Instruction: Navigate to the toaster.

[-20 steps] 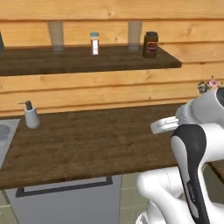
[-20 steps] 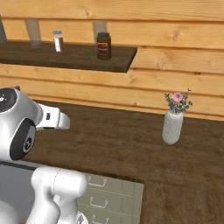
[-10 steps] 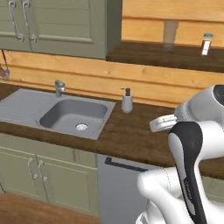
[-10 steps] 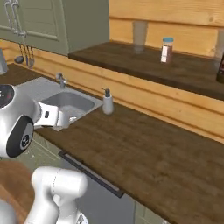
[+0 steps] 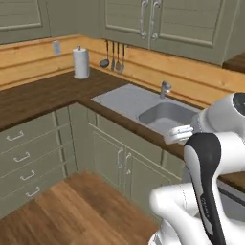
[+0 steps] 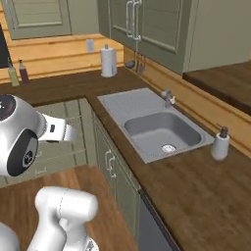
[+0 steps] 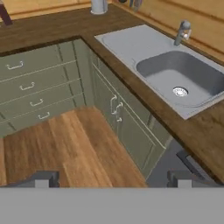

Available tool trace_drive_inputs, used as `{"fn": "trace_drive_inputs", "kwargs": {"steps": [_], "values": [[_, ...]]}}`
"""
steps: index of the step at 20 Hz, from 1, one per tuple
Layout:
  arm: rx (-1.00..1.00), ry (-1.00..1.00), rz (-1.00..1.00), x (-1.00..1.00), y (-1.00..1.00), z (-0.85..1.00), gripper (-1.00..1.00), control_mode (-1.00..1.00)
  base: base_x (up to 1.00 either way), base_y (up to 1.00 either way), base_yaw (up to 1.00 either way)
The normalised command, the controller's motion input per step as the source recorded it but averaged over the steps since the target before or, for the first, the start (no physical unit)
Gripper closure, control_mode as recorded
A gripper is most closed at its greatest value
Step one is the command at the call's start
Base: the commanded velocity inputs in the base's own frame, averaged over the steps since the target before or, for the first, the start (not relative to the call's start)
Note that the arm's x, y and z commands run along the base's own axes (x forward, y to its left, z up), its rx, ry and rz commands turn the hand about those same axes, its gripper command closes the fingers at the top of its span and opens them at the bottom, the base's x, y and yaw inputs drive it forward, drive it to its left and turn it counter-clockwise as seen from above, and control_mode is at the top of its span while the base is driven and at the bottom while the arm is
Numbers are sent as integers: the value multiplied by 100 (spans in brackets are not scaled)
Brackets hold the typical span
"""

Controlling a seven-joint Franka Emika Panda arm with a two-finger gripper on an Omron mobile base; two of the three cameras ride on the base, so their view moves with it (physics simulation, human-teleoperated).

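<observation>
So the base was turning left, facing an L-shaped kitchen corner. The desk (image 5: pixel 43 98) was dark wood and wrapped around the corner, with a grey sink (image 6: pixel 162 130) sunk into the right-hand run and a small faucet (image 6: pixel 167 97) behind the basin. A paper towel roll (image 5: pixel 81 63) stood upright near the corner against the wooden backsplash, and a few utensils (image 5: pixel 114 61) hung on the wall just beside it. A soap bottle (image 6: pixel 220 144) sat on the desk right of the sink. Two bottles (image 6: pixel 15 73) stood at the far left end in the right base view. Green cabinets (image 5: pixel 162 19) ran above, drawers (image 7: pixel 30 89) below, wood floor (image 7: pixel 57 148) underneath.

The toaster wasn't anywhere I could spot in these shots.

The gripper (image 7: pixel 113 178) hung over the floor in front of the sink cabinet, fingertips (image 7: pixel 43 179) wide apart with nothing between them.
</observation>
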Motion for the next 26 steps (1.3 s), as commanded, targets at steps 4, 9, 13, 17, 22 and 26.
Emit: {"fn": "trace_drive_inputs", "kwargs": {"steps": [4,9,13,17,22,26], "values": [[0,0,0,0,0,0,-100,100,3,56,81],[0,0,0,0,0,0,-100,100,23,26,86],[0,0,0,0,0,0,-100,100,100,23,17],[0,0,0,0,0,0,-100,100,100,39,0],[0,0,0,0,0,0,-100,100,100,100,-18],[0,0,0,0,0,0,-100,100,100,100,-16]]}}
